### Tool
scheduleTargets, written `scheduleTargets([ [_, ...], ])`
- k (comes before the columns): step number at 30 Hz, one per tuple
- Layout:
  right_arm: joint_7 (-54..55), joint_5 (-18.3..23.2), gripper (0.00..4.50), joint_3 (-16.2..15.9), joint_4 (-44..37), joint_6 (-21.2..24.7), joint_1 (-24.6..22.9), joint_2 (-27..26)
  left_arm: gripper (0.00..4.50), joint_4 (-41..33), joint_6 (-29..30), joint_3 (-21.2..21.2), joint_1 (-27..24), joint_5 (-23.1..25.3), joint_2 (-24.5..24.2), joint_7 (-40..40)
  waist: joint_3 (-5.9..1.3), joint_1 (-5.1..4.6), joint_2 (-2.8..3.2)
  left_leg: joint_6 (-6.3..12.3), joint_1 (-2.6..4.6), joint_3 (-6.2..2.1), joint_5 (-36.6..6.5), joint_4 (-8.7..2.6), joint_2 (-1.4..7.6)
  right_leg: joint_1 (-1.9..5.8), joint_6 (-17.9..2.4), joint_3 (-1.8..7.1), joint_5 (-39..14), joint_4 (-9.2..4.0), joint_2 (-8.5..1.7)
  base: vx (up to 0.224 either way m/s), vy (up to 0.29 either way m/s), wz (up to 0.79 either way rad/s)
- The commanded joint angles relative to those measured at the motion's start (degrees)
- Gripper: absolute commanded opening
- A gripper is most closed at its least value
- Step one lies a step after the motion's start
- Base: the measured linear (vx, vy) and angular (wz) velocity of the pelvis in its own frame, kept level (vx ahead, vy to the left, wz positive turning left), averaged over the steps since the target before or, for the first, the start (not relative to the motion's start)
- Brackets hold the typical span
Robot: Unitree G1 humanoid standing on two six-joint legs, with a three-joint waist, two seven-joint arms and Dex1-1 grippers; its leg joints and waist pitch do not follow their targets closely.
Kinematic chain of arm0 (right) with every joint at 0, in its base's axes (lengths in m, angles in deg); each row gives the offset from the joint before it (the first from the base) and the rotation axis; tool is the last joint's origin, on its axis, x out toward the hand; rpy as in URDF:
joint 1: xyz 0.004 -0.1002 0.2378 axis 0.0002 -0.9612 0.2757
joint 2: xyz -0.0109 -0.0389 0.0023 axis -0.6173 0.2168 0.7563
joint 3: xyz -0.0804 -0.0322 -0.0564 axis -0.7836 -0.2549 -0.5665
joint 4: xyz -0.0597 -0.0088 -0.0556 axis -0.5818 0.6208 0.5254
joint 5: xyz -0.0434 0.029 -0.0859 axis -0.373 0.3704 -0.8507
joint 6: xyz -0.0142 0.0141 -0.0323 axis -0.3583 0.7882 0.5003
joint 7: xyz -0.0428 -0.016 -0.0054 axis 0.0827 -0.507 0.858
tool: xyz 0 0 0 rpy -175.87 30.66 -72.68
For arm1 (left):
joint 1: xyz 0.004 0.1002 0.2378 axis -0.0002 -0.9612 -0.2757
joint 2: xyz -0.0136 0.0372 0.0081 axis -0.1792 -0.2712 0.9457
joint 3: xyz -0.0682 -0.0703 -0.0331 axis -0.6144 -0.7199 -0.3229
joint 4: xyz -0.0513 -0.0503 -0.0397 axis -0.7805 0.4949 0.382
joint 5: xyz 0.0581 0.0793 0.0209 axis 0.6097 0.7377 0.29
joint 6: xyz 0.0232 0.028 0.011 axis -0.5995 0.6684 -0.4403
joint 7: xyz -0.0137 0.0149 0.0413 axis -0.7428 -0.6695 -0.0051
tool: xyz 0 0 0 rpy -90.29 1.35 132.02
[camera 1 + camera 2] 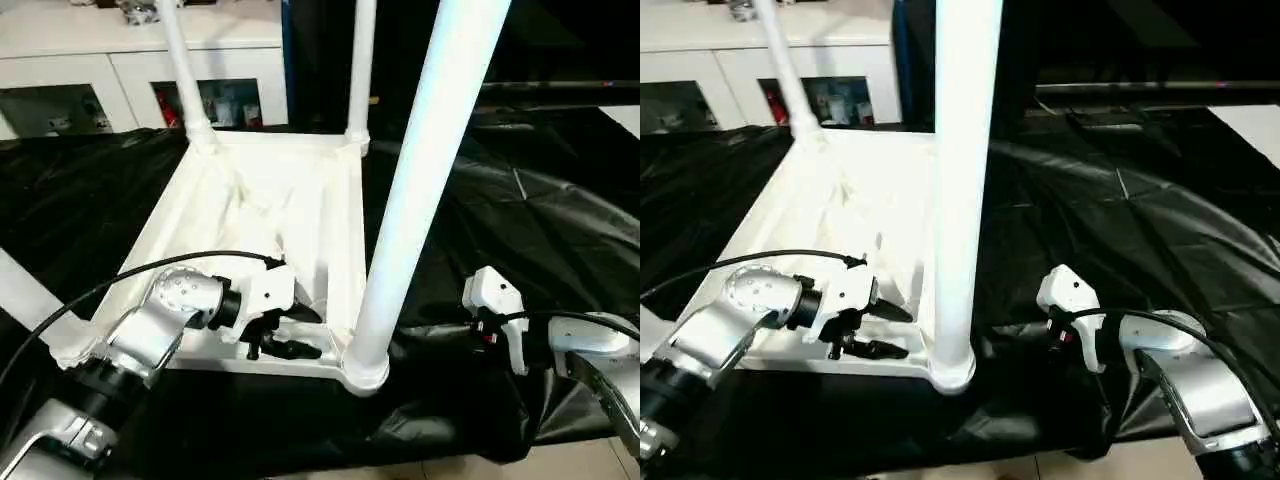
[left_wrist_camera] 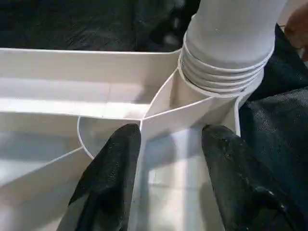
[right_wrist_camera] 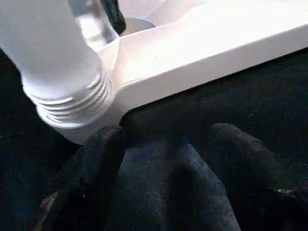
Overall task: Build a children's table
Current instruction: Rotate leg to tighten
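Note:
The children's table (image 1: 262,205) lies upside down on the black-draped work table, ribbed underside up. Legs stand in its corner sockets: the near right leg (image 1: 420,180), the far left leg (image 1: 180,60), the far right leg (image 1: 360,60) and the near left leg (image 1: 25,295). My left gripper (image 2: 168,137) reaches inside the underside by the near right socket (image 2: 211,91). It is open, with its black fingers (image 2: 115,163) on either side of a thin rib. My right gripper (image 3: 168,139) sits open, low over the black cloth just outside that same corner, with only cloth between its fingers (image 3: 96,159).
A white cabinet (image 1: 120,60) with glass doors stands behind the work table. The black cloth (image 1: 540,200) spreads wide to the right of the table and hangs over the near edge, with pale floor (image 1: 420,468) below. Cables (image 1: 140,275) run along both forearms.

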Motion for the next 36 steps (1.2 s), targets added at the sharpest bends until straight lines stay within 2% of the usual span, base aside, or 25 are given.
scheduleTargets([
  [1,1.03,-0.50,3.16,-0.27,-1.18,-0.17,0.34,-0.19,2.03,-2.10,-0.44,-0.27,-0.91,1.15,-0.93,0.89,-3.27,0.15,-0.92,2.06,0.45,-0.63,-12.20,-3.69,1.97,2.13,-10.22,2.45,-16.00,-5.15,-3.98,0.000,0.000,0.00],
  [3,1.52,-0.94,3.16,-0.29,-0.77,-0.79,0.17,-0.26,2.03,-3.13,-0.13,-2.21,-0.89,-0.21,-0.81,1.73,-3.39,0.16,-0.88,2.00,0.40,-0.63,-11.74,-3.63,1.94,2.21,-10.40,2.42,-14.92,-4.97,-3.97,0.000,0.000,0.00],
  [4,1.71,-1.09,3.16,-0.34,-0.57,-1.02,0.12,-0.32,2.25,-3.50,0.72,-3.14,-0.78,-1.36,-0.83,1.46,-3.36,0.20,-1.12,2.14,0.33,-0.61,-11.40,-3.63,1.88,2.23,-10.51,2.40,-14.63,-4.91,-3.97,0.000,0.000,0.00],
  [5,1.86,-1.29,3.16,-0.46,-0.56,-1.25,0.06,-0.35,2.33,-3.48,0.29,-3.47,-0.77,-1.44,-1.11,1.37,-3.34,0.28,-0.82,2.10,0.37,-0.61,-11.54,-3.62,1.87,2.17,-10.61,2.38,-14.85,-4.91,-4.02,0.000,0.000,0.00],
  [8,2.21,-1.49,3.16,-0.38,-0.63,-1.61,-0.15,-0.46,2.39,-4.86,-0.16,-3.83,-1.33,-2.29,-2.45,-0.32,-3.31,0.19,-0.98,2.08,0.38,-0.63,-11.98,-3.63,1.81,2.19,-10.30,2.38,-15.42,-4.99,-3.96,0.000,0.000,0.00],
  [10,2.47,-1.56,3.16,-0.19,-0.67,-1.81,-0.33,-0.44,2.70,-6.83,0.58,-4.00,-1.95,-2.96,-3.66,-1.59,-3.29,0.13,-0.89,1.98,0.40,-0.65,-12.04,-3.74,1.93,2.11,-10.48,2.40,-14.99,-4.94,-3.93,0.000,0.000,0.00],
  [13,2.37,-1.23,3.16,0.06,-1.16,-1.61,-0.72,-0.31,2.82,-10.85,3.52,-3.64,-3.43,-4.17,-5.91,-3.90,-3.25,0.18,-0.71,1.88,0.52,-0.65,-12.55,-3.81,1.98,2.07,-11.02,2.40,-14.82,-4.80,-3.98,0.000,0.000,0.00],
  [17,1.52,-0.07,3.16,-0.34,-2.83,-0.35,-1.42,-0.01,2.90,-11.73,2.06,-1.57,-4.84,-1.01,-6.69,-3.46,-3.08,0.03,-0.65,1.76,0.57,-0.67,-13.62,-3.91,1.94,2.01,-10.28,2.42,-16.42,-5.07,-3.82,0.000,0.000,0.00],
  [22,-1.68,1.85,3.16,-1.39,-6.17,2.41,-3.80,2.45,2.90,-9.79,1.75,-0.57,-4.58,1.70,-4.01,1.18,-3.17,0.46,-0.64,1.71,0.88,-0.62,-13.96,-3.78,2.11,1.96,-10.24,2.59,-16.02,-5.19,-3.89,0.000,0.000,0.00],
  [23,-2.01,2.09,3.16,-1.42,-6.40,2.65,-3.99,2.70,2.74,-9.75,1.69,-0.21,-4.48,2.00,-4.00,1.25,-3.22,0.28,-0.79,1.76,0.50,-0.73,-13.46,-3.84,2.00,2.25,-10.19,2.50,-15.71,-5.05,-3.90,0.000,0.000,0.00],
  [25,-2.14,2.01,3.16,-1.27,-6.59,2.48,-4.07,3.00,2.56,-9.27,2.51,0.39,-4.27,3.71,-3.84,2.92,-3.22,0.20,-0.71,1.77,0.47,-0.76,-13.30,-3.79,1.99,2.19,-10.00,2.49,-15.70,-5.09,-3.90,0.000,0.000,0.00],
  [26,-2.14,2.01,3.16,-1.24,-6.59,2.48,-4.04,3.01,2.55,-9.19,2.68,0.34,-4.28,3.67,-3.76,3.03,-3.22,0.21,-0.74,1.77,0.49,-0.76,-13.31,-3.78,1.95,2.18,-9.92,2.49,-15.96,-5.16,-3.92,0.000,0.000,0.00],
  [27,-2.12,2.03,3.16,-1.14,-6.62,2.54,-3.91,3.09,2.48,-8.90,3.03,0.20,-4.30,3.52,-3.52,3.08,-3.26,0.08,-0.50,1.65,0.50,-0.74,-13.28,-3.74,1.92,2.19,-9.94,2.49,-16.14,-5.20,-3.95,0.000,0.000,0.00],
  [28,-2.07,2.03,3.16,-1.09,-6.67,2.62,-3.82,3.18,2.19,-8.72,3.13,0.10,-4.32,3.39,-3.40,2.83,-3.24,0.03,-0.47,1.60,0.50,-0.75,-13.59,-3.72,1.90,2.16,-10.07,2.45,-16.44,-5.27,-3.93,0.000,0.000,0.00],
  [29,-2.10,2.09,3.16,-0.97,-6.80,2.78,-3.81,3.27,2.19,-8.62,3.42,0.31,-4.23,3.22,-3.42,2.04,-3.25,0.03,-0.53,1.61,0.52,-0.75,-13.66,-3.70,1.88,2.16,-10.06,2.45,-16.54,-5.28,-3.91,0.000,0.000,0.00],
  [30,-2.10,2.10,3.16,-0.95,-6.82,2.81,-3.81,3.29,2.10,-8.61,3.49,0.35,-4.21,3.19,-3.43,1.87,-3.26,0.08,-0.29,1.58,0.61,-0.79,-13.76,-3.71,1.90,2.09,-10.08,2.44,-16.65,-5.25,-3.91,0.000,0.000,0.00],
  [31,-2.10,2.08,3.16,-0.80,-6.85,2.88,-3.88,3.44,2.03,-8.48,3.59,0.55,-4.06,3.17,-3.45,1.23,-3.24,0.04,-0.43,1.61,0.62,-0.76,-13.99,-3.73,1.90,2.06,-10.05,2.45,-16.91,-5.33,-3.86,0.000,0.000,0.00],
  [32,-2.09,2.02,3.16,-0.70,-6.87,2.91,-3.97,3.59,1.90,-8.39,3.75,0.71,-3.94,3.13,-3.46,0.73,-3.26,0.04,-0.24,1.56,0.62,-0.76,-14.02,-3.72,1.89,2.08,-10.04,2.47,-16.82,-5.37,-3.85,0.000,0.000,0.00],
  [35,-2.01,1.96,3.16,-0.72,-6.93,2.88,-4.08,3.83,1.65,-8.29,3.83,0.94,-3.90,3.04,-3.48,0.20,-3.35,0.04,-0.19,1.49,0.63,-0.81,-14.01,-3.71,1.90,2.14,-10.27,2.44,-16.32,-5.27,-3.87,0.000,0.000,0.00],
  [36,-1.93,2.07,3.16,-0.74,-7.01,3.01,-4.05,3.93,1.56,-8.24,3.81,1.16,-3.83,3.10,-3.54,0.20,-3.35,0.06,0.09,1.52,0.61,-0.85,-14.03,-3.71,1.91,2.13,-10.51,2.45,-15.92,-5.24,-3.89,0.000,0.000,0.00],
])
